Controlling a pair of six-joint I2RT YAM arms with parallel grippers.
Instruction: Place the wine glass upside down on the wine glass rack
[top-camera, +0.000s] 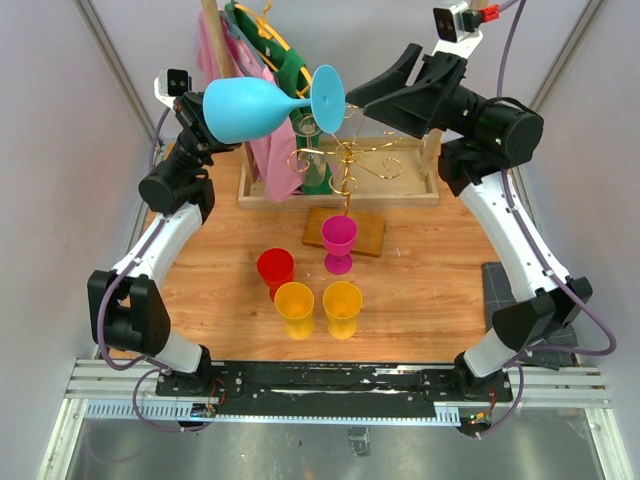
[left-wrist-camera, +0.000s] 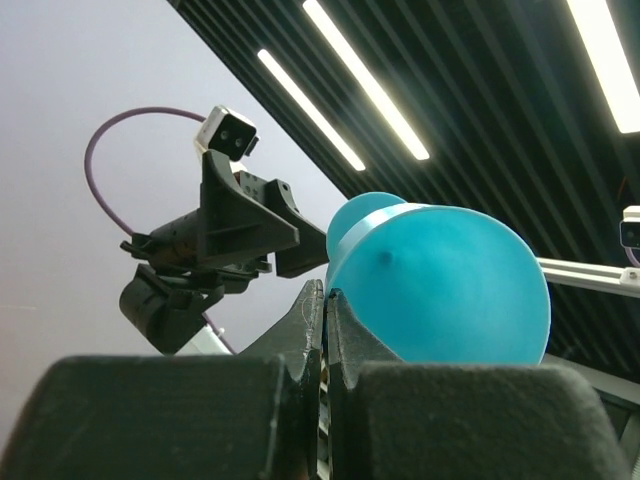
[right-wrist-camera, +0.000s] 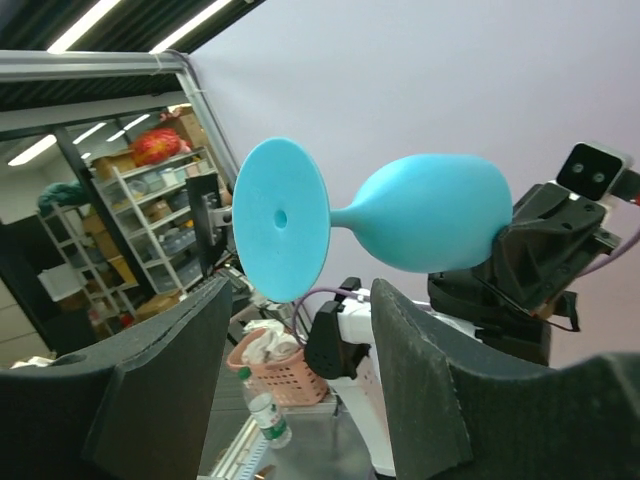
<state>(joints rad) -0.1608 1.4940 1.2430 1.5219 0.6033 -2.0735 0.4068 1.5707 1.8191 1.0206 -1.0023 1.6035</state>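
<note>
A blue wine glass (top-camera: 250, 108) lies on its side high above the table, its foot pointing right. My left gripper (top-camera: 207, 120) is shut on the bowl's rim end; in the left wrist view its fingers (left-wrist-camera: 312, 310) are pressed together beside the bowl (left-wrist-camera: 440, 290). My right gripper (top-camera: 375, 85) is open, level with the foot and not touching it. In the right wrist view the glass (right-wrist-camera: 430, 215) floats above my spread fingers (right-wrist-camera: 420, 380). The gold wine glass rack (top-camera: 347, 160) stands below on its wooden base (top-camera: 372, 236).
A magenta goblet (top-camera: 338, 240) stands at the rack's base. A red cup (top-camera: 275, 268) and two yellow cups (top-camera: 294, 305) (top-camera: 342, 305) stand in front. A wooden clothes rail with pink and green garments (top-camera: 270, 150) and its tray (top-camera: 405, 190) are behind.
</note>
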